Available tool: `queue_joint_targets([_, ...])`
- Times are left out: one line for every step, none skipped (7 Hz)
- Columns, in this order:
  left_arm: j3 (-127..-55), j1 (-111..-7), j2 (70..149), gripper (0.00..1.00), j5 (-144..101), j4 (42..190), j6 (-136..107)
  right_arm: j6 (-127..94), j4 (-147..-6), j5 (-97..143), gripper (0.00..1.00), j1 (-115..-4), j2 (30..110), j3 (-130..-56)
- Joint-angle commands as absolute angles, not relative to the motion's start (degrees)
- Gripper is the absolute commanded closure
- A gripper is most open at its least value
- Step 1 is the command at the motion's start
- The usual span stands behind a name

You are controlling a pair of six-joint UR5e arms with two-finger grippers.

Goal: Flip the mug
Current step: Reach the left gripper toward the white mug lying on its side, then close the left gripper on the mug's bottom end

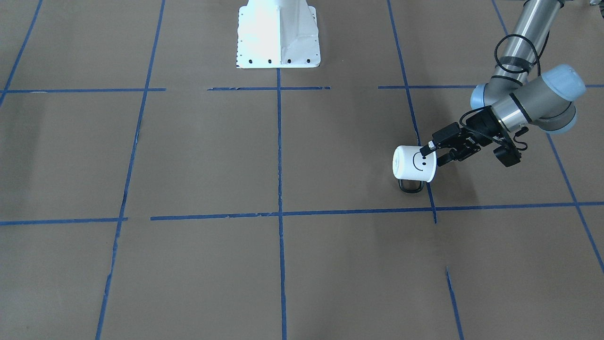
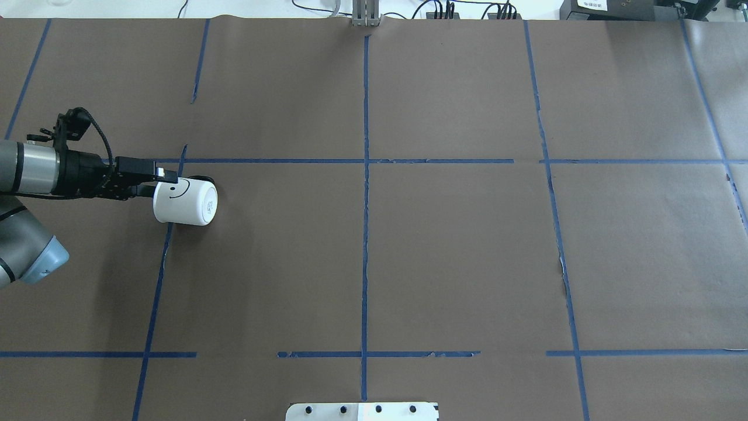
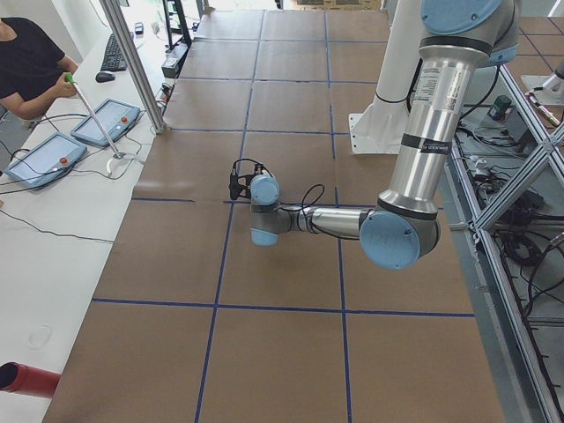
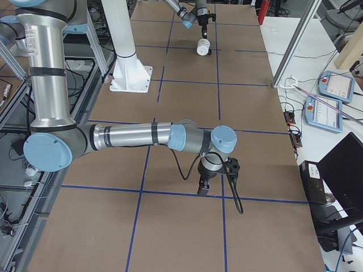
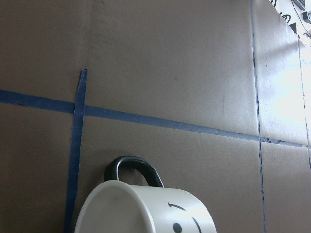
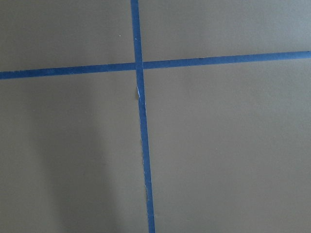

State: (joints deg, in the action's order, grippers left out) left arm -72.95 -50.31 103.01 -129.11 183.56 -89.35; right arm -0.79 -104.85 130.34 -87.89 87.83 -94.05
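The white mug [image 2: 186, 202] with a black smiley face lies on its side on the brown paper at the table's left. Its flat bottom points toward the table's middle and its black handle [image 1: 410, 185] points away from the robot. It also shows in the front view [image 1: 414, 164] and the left wrist view [image 5: 146, 208]. My left gripper [image 2: 160, 181] reaches in level from the left and is open at the mug's rim, one finger over the smiley face. My right gripper [image 4: 203, 190] shows only in the exterior right view, pointing down near the table; I cannot tell its state.
Blue tape lines [image 2: 365, 175] divide the brown paper into squares. The robot's white base [image 1: 278, 35] stands at the near middle edge. An operator [image 3: 31, 66] and control pendants sit beyond the far edge of the table.
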Motion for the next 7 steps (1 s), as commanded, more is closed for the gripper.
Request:
queue_joint_targets([-72.86, -49.40, 103.62, 0.06, -129.11, 183.43, -89.30, -0.79, -104.85, 130.34, 0.00, -87.89, 87.89, -94.04])
queue_joint_targets([-72.77, -49.13, 103.62, 0.15, -129.11, 183.34, -89.30, -0.79, -104.85, 130.34, 0.00, -87.89, 87.89, -94.04])
queue_joint_targets([-72.51, -49.13, 103.71, 0.26, -129.11, 183.34, -89.30, -0.79, -104.85, 130.34, 0.00, -87.89, 87.89, -94.04])
queue_joint_targets([-72.42, -49.13, 103.71, 0.36, -129.11, 183.34, -89.38, -0.79, -104.85, 130.34, 0.00, -87.89, 87.80, -94.04])
queue_joint_targets([-72.51, -49.13, 103.71, 0.43, -129.11, 183.34, -89.38, -0.79, -104.85, 130.34, 0.00, -87.89, 87.80, -94.04])
queue_joint_targets([-72.60, -49.13, 103.71, 0.47, -129.11, 183.34, -89.47, -0.79, -104.85, 130.34, 0.00, -87.89, 87.89, -94.04])
queue_joint_targets([-72.60, -49.13, 104.15, 0.49, -129.11, 183.34, -90.08, -0.79, -104.85, 130.34, 0.00, -87.89, 87.89, -94.04])
